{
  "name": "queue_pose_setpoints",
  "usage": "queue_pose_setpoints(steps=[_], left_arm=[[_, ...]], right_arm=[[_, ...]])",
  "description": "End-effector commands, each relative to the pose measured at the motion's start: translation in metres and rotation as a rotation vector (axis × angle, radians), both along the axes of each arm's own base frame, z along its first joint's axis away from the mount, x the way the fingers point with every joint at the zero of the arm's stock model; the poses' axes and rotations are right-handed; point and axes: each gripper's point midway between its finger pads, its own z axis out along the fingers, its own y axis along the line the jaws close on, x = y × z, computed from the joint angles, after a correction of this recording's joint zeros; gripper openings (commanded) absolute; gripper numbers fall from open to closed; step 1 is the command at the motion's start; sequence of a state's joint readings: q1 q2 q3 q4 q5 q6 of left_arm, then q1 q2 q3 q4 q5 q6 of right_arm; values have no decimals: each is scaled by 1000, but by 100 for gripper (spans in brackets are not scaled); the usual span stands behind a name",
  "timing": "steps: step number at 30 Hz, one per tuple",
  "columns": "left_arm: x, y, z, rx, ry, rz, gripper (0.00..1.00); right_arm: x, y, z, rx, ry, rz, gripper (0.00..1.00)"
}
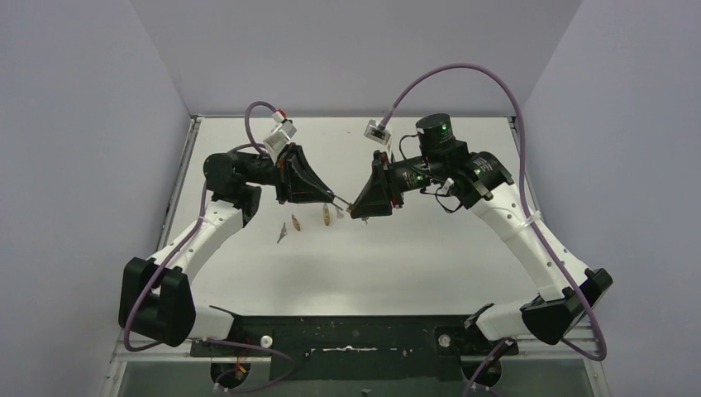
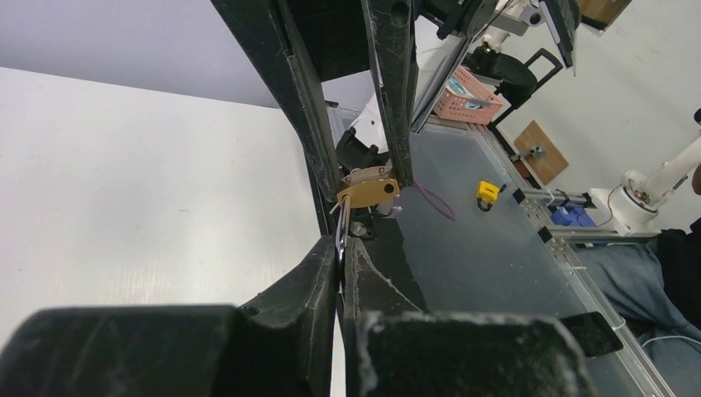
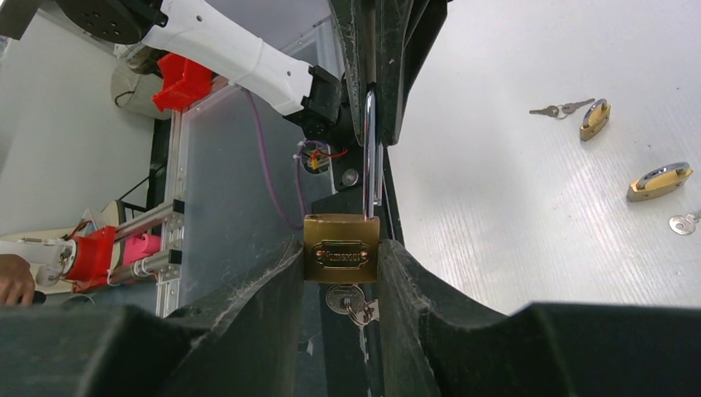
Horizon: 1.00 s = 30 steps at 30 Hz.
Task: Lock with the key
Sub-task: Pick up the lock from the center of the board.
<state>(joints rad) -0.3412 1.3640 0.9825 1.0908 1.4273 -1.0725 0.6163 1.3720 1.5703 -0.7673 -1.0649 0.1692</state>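
White tabletop [image 1: 413, 265] between pale lilac walls [image 1: 83, 124] filled the overhead view. Near its centre we found the brass padlock [image 3: 341, 248], held off the surface where the two arms met. The right gripper [image 3: 341, 258] was clamped on the lock's body, one finger pressed against each narrow side. A key [image 3: 347, 303] showed directly beneath the body at 6 o'clock, touching it; we could not tell how deep it sat. The shackle [image 3: 372, 149] rose toward 12 o'clock into the left gripper [image 2: 340, 252], whose fingers were pinched together on the steel loop. We could not tell whether the shackle was latched.

Farther out in the right wrist view, one spare padlock [image 3: 593, 120] lay on the table at about 2 o'clock from the held lock. A pair of loose keys [image 3: 562, 108] lay just beside it. A second spare padlock [image 3: 659, 180] lay nearer 3 o'clock, with a single key [image 3: 683, 223] close below it. From overhead, these small things sat at roughly 8 o'clock from the meeting grippers, well apart from both arm bases.
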Motion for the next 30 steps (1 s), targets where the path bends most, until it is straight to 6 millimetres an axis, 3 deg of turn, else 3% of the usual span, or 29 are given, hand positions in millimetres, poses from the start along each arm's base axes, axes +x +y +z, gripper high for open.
queue_pose_setpoints(steps=[1,7,10,12,14,19,25,30], left_arm=[[-5,2,26,-47,-91,-6,0],[16,8,46,-136,-75,109,0],[26,14,58,-208,-75,189,0],[32,19,67,-275,-84,255,0],[38,25,77,-355,-81,330,0],[52,41,95,-546,-46,493,0],[44,46,116,-614,-64,507,0],[37,47,126,-641,-69,501,0]], right_arm=[[6,3,26,45,-94,-3,32],[28,-6,42,25,-209,-105,82],[41,-20,71,104,-294,-204,88],[49,-29,111,282,-363,-279,92],[51,-41,133,410,-399,-328,99],[50,-37,148,543,-421,-269,97],[52,-34,160,680,-481,-249,92],[58,-27,160,703,-489,-244,89]])
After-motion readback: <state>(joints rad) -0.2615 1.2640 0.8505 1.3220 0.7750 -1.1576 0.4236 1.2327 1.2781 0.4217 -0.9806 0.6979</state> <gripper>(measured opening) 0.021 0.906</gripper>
